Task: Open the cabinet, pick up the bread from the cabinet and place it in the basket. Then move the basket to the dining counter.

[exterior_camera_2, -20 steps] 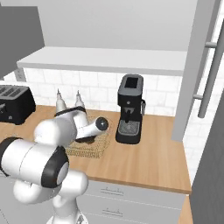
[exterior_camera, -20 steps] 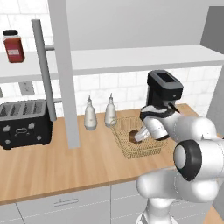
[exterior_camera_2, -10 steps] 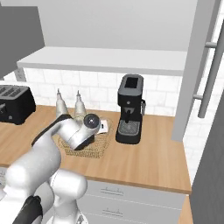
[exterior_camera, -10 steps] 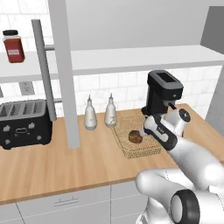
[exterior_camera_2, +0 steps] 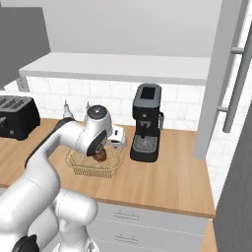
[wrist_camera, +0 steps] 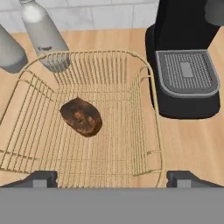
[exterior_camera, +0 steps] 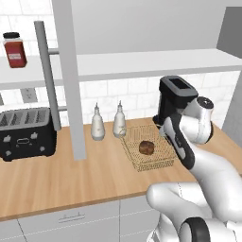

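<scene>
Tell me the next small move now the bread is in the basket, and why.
Probably lower the open gripper onto the near rim of the basket and close on it. The bread already lies loose inside, the fingers hold nothing, and the basket sits on the worktop beside the coffee machine, not yet carried off.

Below my fingers the basket point(wrist_camera: 148, 109) is thin golden-tan wire, see-through and faintly shiny. Inside it the bread point(wrist_camera: 81, 116) looks dark brown, rough and matt. Under the basket the worktop point(wrist_camera: 192, 135) is smooth light wood. Beside the basket, the coffee machine point(wrist_camera: 186, 52) is matt black plastic with a ribbed grey metal grille; behind the basket, two bottles point(wrist_camera: 43, 35) look smooth and pale.
</scene>
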### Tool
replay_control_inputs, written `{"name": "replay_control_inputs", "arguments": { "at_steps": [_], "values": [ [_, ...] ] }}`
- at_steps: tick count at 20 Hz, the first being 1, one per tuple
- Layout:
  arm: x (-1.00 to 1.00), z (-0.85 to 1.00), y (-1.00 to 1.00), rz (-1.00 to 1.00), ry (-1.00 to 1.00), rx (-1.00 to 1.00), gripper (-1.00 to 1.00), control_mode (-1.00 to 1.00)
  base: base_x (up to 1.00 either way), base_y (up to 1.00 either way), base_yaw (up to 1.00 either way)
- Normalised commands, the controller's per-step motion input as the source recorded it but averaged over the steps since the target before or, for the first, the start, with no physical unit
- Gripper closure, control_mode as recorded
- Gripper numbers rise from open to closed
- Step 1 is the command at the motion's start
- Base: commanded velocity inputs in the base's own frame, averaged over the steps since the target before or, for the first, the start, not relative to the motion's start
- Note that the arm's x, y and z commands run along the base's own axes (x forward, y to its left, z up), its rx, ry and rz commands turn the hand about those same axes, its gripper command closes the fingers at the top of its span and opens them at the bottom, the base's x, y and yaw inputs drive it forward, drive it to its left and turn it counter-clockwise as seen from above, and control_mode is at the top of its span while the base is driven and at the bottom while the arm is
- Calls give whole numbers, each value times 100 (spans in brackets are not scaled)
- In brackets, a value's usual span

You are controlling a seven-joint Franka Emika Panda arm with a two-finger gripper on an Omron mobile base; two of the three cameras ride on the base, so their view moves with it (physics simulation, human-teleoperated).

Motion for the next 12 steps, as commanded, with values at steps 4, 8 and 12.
{"name": "replay_control_inputs", "arguments": {
  "at_steps": [4, 8, 12],
  "values": [
    [-32, -8, -28, -12, 17, 8, -100, -100, 0, 0, 0],
    [-10, -14, -21, -8, 2, 15, -100, -100, 0, 0, 0],
    [0, -11, -16, -5, 6, 13, -100, -100, 0, 0, 0]
  ]
}}
